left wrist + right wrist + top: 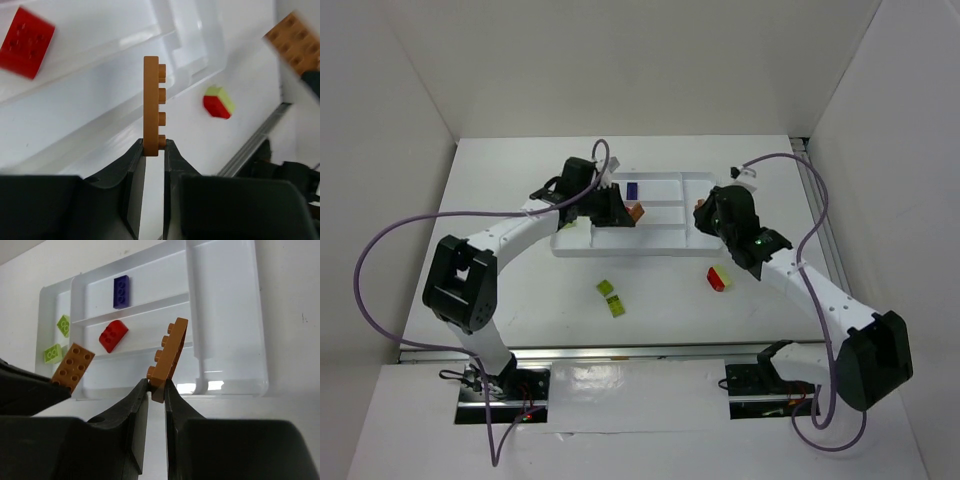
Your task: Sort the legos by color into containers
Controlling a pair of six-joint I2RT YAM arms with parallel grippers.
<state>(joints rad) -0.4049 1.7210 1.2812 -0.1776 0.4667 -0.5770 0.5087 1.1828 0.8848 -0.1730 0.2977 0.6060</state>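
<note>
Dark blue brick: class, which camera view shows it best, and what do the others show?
The right wrist view: the dark blue brick lies large and sharp, studs visible, alone in one compartment of the tray. The top external view shows it only as a small dark patch; the left wrist view misses it.

top view looks down from behind; both wrist views closely face the tray [225,315].

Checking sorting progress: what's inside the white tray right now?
One purple brick, one red brick, two green bricks, each colour separate. Two held orange plates cover parts of the tray.
</note>
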